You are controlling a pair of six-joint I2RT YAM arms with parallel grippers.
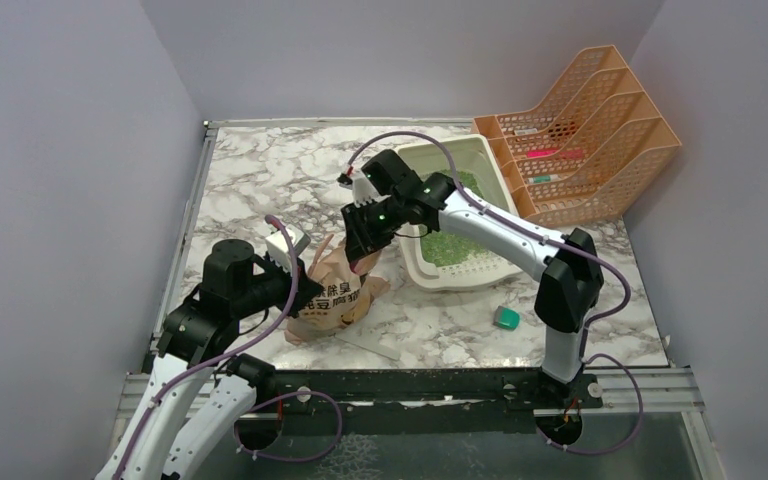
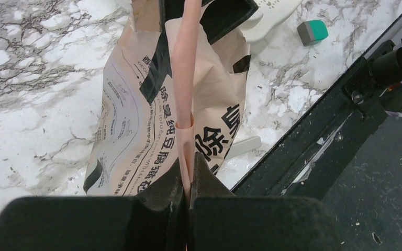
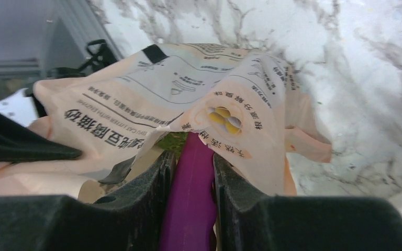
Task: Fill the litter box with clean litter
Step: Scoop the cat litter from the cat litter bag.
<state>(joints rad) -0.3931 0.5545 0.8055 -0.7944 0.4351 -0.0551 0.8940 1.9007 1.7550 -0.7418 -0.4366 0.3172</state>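
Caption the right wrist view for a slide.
Right pincer shut on the magenta scoop, whose head disappears into the open tan paper bag.

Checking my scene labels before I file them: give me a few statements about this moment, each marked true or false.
1. The right gripper clamps the magenta scoop, which reaches into the paper bag. True.
2. The litter box holds nothing. False: green litter already lies in it.
3. The left gripper is shut on a strip of the paper bag. True.
4. The teal block sits inside the orange rack. False: it lies on the table, outside the litter box.
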